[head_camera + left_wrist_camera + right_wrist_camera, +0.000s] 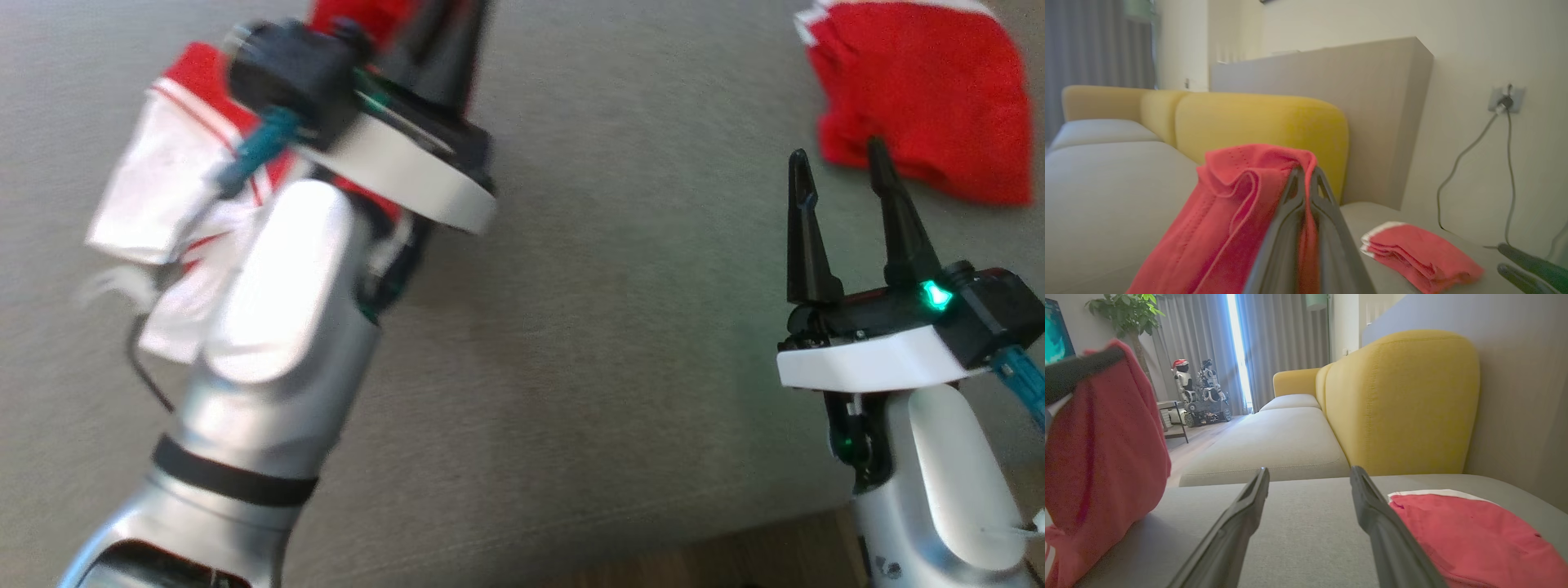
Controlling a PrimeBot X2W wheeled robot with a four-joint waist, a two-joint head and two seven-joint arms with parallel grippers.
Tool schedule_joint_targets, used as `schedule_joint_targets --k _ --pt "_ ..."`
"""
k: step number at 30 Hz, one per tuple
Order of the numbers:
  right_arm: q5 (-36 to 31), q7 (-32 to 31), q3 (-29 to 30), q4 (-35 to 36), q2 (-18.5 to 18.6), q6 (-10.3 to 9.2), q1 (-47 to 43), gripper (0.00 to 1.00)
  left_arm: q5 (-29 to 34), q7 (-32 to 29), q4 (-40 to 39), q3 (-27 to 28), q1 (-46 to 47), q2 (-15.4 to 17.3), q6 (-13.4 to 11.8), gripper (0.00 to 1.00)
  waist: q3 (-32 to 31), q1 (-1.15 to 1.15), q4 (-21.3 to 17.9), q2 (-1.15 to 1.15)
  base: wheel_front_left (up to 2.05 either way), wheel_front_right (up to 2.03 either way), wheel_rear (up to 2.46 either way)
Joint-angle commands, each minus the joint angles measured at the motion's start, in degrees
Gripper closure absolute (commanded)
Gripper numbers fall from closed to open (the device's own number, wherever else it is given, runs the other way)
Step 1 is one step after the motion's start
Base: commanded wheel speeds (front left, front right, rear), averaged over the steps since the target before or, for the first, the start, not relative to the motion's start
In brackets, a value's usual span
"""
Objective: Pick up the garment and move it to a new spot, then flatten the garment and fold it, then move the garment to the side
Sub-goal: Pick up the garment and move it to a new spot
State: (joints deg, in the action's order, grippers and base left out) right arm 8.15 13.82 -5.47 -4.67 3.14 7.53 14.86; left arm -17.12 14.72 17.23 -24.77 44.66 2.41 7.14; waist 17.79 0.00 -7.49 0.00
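Red-and-white garment (pixel 1229 212) hangs over the grey cushion (pixel 612 327) — pinched between closed fingers of the left gripper (pixel 1305 171). Above that cushion the right gripper (pixel 837 151) hovers — fingers spread, empty.

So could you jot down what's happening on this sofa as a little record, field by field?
Surface: grey sofa seat, with a yellow backrest behind it
Left gripper: shut on a red and white garment, which hangs from it
Right gripper: open, holding nothing, low over the seat
Second garment: red with a white edge, lying folded on the seat just beyond the right gripper's fingers
Task stage: garment picked up, not yet laid flat
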Motion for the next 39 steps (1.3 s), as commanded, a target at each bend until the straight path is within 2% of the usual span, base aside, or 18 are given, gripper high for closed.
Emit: schedule_joint_targets --k 1,3,6,7,9,11,12,13,17,22,29,39 --pt "1.13 0.83 -1.87 2.14 -0.25 -0.04 1.64 0.00 -0.56 0.28 0.64 -1.87 3.02 0.56 0.25 1.00 3.72 0.00 -5.78 0.00 0.00 0.00 0.00" --pt "1.95 0.98 -2.19 2.25 -0.25 -0.04 1.89 0.00 -1.37 0.28 2.08 -5.77 3.68 0.51 -0.66 1.00 4.55 0.00 -7.57 0.00 0.00 0.00 0.00" --pt "2.97 1.11 -2.49 2.12 -0.25 -0.04 2.27 0.00 -2.79 0.28 2.00 -9.54 4.94 0.49 -4.14 1.00 5.64 0.00 -9.78 0.00 0.00 0.00 0.00" --pt "2.97 1.11 -2.49 2.12 -0.25 -0.04 2.27 0.00 -2.79 0.28 2.00 -9.54 4.94 0.49 -4.14 1.00 5.64 0.00 -9.78 0.00 0.00 0.00 0.00" --pt "3.90 1.15 -2.42 2.52 -0.26 -0.04 2.62 0.00 -4.97 0.28 1.22 -12.98 6.53 0.48 -6.36 1.00 6.32 0.00 -10.97 0.00 0.00 0.00 0.00" --pt "4.23 1.16 -2.50 2.79 -0.26 -0.04 2.65 0.00 -6.48 0.28 2.66 -16.43 6.98 0.48 -6.41 1.00 6.41 0.00 -11.30 0.00 0.00 0.00 0.00" --pt "4.36 1.16 -2.52 2.85 -0.26 -0.04 2.59 0.00 -7.31 0.28 4.35 -18.80 6.98 0.48 -5.84 0.60 6.36 0.00 -11.35 0.00 0.00 0.00 0.00" --pt "4.49 1.17 -2.48 2.89 -0.26 -0.04 2.52 0.00 -8.25 0.04 6.45 -21.34 6.94 0.48 -5.26 0.00 6.27 0.00 -11.31 0.00 0.00 0.00 0.00" --pt "4.71 1.17 -2.05 2.98 -0.26 -0.04 2.46 0.00 -11.10 0.02 11.51 -27.91 7.82 0.47 -4.46 0.00 5.92 0.00 -10.05 0.00 0.00 0.00 0.00" --pt "3.72 1.17 -1.37 2.79 -0.26 -0.04 2.46 0.00 -14.04 0.23 13.23 -28.13 8.83 0.47 -6.17 0.00 4.46 0.00 -6.65 0.00 0.00 0.00 0.00" --pt "0.85 1.18 0.12 1.94 -0.26 -0.04 1.66 0.00 -13.43 0.27 7.68 -17.62 6.14 0.49 -8.17 0.00 0.58 0.00 0.61 0.00 0.00 0.00 0.00" --pt "-2.50 1.15 1.65 -0.73 -0.26 -0.04 -1.46 0.00 -8.31 0.27 0.32 0.69 -8.94 3.62 -6.68 0.00 -6.59 0.00 10.46 0.00 0.00 0.00 0.00"
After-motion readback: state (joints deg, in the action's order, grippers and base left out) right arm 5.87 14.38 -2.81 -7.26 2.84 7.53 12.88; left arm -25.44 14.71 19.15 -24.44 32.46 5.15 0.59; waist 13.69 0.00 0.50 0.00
